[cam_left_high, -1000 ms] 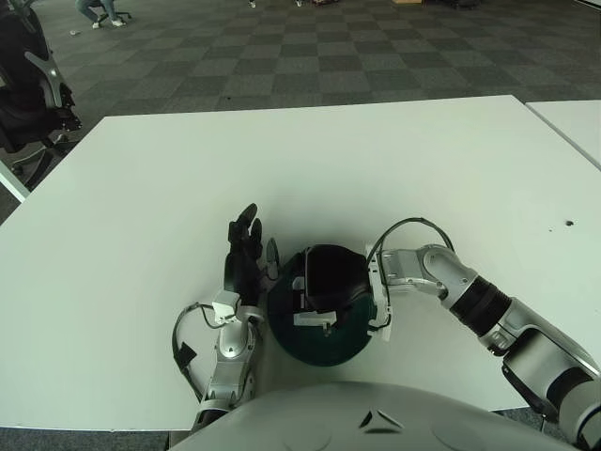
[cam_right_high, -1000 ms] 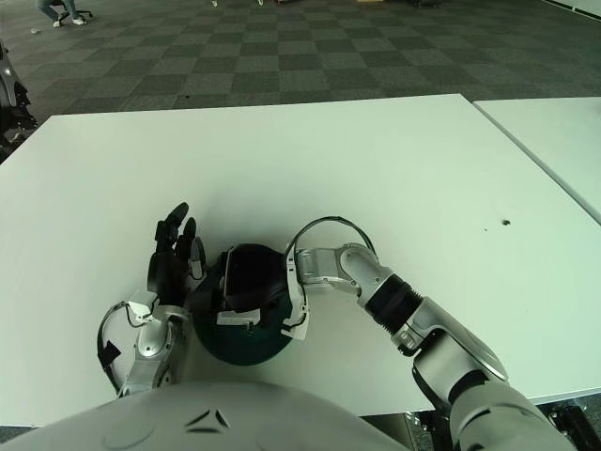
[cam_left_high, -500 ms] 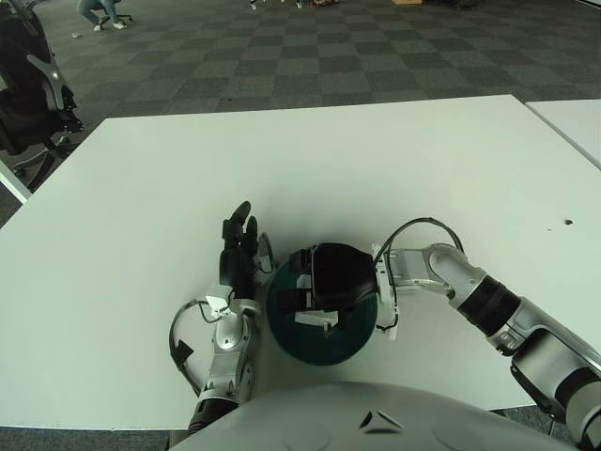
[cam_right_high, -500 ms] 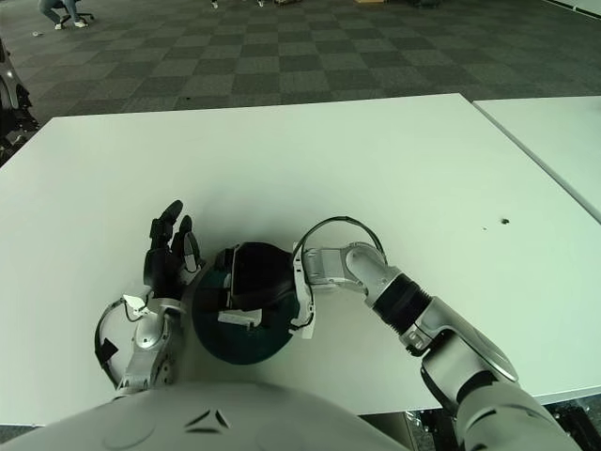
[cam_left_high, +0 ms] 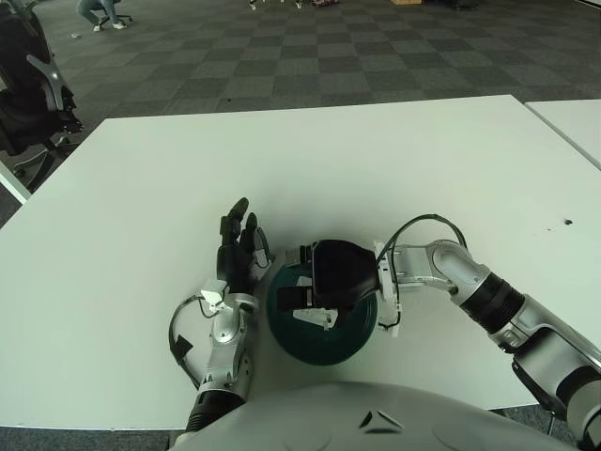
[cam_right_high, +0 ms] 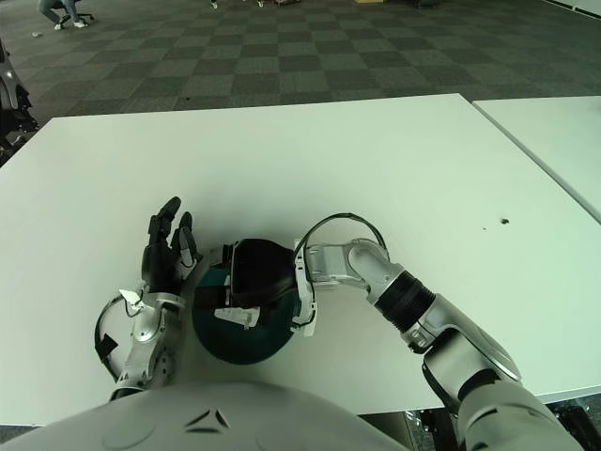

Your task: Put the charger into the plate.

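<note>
A dark green plate (cam_left_high: 331, 344) lies on the white table (cam_left_high: 376, 160), close to its near edge. My right hand (cam_left_high: 324, 282) reaches in from the right and hovers low over the plate, covering most of its far half. I cannot make out the charger as a separate thing; anything under that hand is hidden. My left hand (cam_left_high: 237, 246) hovers above the table just left of the plate's rim, fingers stretched out flat and pointing away from me, holding nothing. The same layout shows in the right eye view, with the plate (cam_right_high: 239, 340) under the right hand (cam_right_high: 255, 280).
A small dark mark (cam_left_high: 568, 223) sits on the table far right. A second white table (cam_left_high: 575, 122) adjoins on the right. A black office chair (cam_left_high: 28, 94) stands off the table's far left corner. The floor beyond is chequered carpet.
The right hand has shifted slightly away from me. The left hand has moved forward a little along the plate's left side, still flat.
</note>
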Motion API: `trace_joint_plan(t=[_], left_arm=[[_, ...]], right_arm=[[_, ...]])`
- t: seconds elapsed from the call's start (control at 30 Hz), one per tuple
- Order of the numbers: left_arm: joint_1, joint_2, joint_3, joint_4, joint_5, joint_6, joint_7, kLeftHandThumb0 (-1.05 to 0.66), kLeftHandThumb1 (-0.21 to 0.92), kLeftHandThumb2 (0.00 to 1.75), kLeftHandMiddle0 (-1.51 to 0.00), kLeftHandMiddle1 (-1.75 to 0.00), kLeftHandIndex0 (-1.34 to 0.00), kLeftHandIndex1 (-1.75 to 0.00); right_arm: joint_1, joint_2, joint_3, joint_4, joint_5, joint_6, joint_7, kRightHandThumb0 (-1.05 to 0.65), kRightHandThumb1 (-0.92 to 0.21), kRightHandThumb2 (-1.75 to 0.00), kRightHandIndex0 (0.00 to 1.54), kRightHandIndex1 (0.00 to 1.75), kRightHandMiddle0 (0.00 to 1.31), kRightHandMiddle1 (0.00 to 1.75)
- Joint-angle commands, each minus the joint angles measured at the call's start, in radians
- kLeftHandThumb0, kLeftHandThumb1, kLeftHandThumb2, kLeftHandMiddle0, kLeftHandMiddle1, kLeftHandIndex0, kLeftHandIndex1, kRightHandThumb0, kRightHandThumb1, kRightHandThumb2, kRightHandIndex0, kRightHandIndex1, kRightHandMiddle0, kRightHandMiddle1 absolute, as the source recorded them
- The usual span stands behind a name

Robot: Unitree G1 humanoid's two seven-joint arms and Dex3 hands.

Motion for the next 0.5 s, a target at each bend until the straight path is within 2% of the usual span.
trace_joint_plan(t=[0.0,0.07,0.2,0.3,0.33,0.47], left_arm=[[0.062,-0.117,0.018,0.106,-0.045,0.039,0.007,-0.72,0.92,0.94,-0.32,-0.01,0.00,-0.79],[0.062,-0.121,0.019,0.101,-0.057,0.047,0.006,-0.71,0.92,0.94,-0.32,-0.01,0.00,-0.79],[0.060,-0.129,0.018,0.100,-0.064,0.034,0.011,-0.69,0.92,0.94,-0.34,-0.02,0.00,-0.79],[0.061,-0.131,0.012,0.101,-0.033,0.004,0.034,-0.69,0.92,0.96,-0.35,-0.02,0.00,-0.80],[0.062,-0.131,0.009,0.100,-0.017,-0.007,0.045,-0.68,0.92,0.97,-0.36,-0.03,0.00,-0.79],[0.065,-0.128,0.003,0.100,0.011,-0.026,0.068,-0.67,0.92,1.01,-0.38,-0.03,0.00,-0.79]], right_arm=[[-0.037,-0.012,-0.028,-0.026,-0.015,0.008,-0.014,-1.00,-0.92,-0.88,0.31,1.74,0.12,1.30],[-0.040,-0.017,-0.034,-0.029,-0.011,0.003,-0.013,-1.01,-0.92,-0.91,0.29,1.69,0.10,1.25],[-0.060,-0.027,-0.046,-0.023,0.014,-0.019,-0.005,-1.03,-0.92,-0.93,0.26,1.45,0.05,1.07],[-0.071,-0.030,-0.053,-0.015,0.032,-0.027,0.008,-1.04,-0.92,-0.92,0.26,1.32,0.02,0.99],[-0.074,-0.031,-0.055,-0.012,0.037,-0.029,0.012,-1.04,-0.92,-0.91,0.26,1.22,0.01,0.93],[-0.085,-0.033,-0.063,-0.003,0.047,-0.036,0.013,-1.05,-0.92,-0.91,0.26,1.09,0.00,0.82]])
